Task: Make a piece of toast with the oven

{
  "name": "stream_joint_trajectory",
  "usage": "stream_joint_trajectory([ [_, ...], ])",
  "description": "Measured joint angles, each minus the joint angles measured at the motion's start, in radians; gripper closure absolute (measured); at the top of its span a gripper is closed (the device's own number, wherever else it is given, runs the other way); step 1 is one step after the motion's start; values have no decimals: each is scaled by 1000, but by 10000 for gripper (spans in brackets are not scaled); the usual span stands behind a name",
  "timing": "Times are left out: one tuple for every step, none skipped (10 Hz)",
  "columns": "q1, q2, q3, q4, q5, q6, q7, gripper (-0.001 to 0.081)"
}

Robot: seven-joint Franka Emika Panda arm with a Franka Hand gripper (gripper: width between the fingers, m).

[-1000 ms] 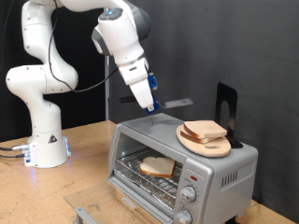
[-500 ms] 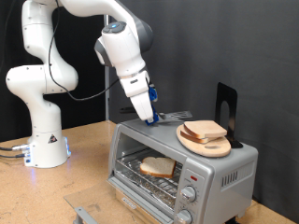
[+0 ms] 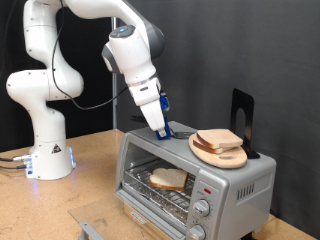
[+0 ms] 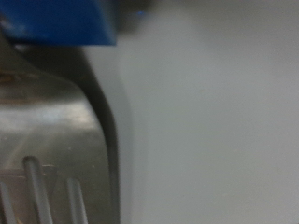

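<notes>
The silver oven stands at the exterior view's lower right, its front door folded down. One piece of toast lies on the wire rack inside. My gripper reaches down to the oven's top near its back left corner, opening around a blue-handled tool whose end rests on or just above that top. Filling the wrist view are the tool's slotted metal blade, a blue piece and the grey oven top. My fingers are out of sight there.
On the oven's top right sits a round wooden board with more bread slices. A black stand rises behind it. The arm's white base stands at the exterior view's left on the wooden table.
The gripper came down with the tool, from above the oven to its top. The tool's blade, earlier sticking out level in the air, now lies low at the oven's surface.
</notes>
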Motion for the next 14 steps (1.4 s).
stream_joint_trajectory([
  [0,0,7,-1,0,29,-14,10],
  [1,0,13,-1,0,46,-18,1],
  [1,0,22,-1,-4,61,-19,1],
  [0,0,30,-1,-12,71,-18,1],
  [0,0,37,-1,-24,76,-15,0],
  [0,0,44,-2,-33,80,-10,0],
  [0,0,52,-2,-35,83,-6,0],
  [0,0,61,-2,-40,84,0,0],
  [-1,0,74,-3,-59,84,14,0],
  [-1,0,89,-5,-81,85,32,0],
  [0,0,105,-9,-89,91,40,0],
  [0,-2,117,-13,-89,95,41,0],
  [0,-4,125,-15,-89,97,41,0],
  [0,-7,130,-17,-89,97,41,0],
])
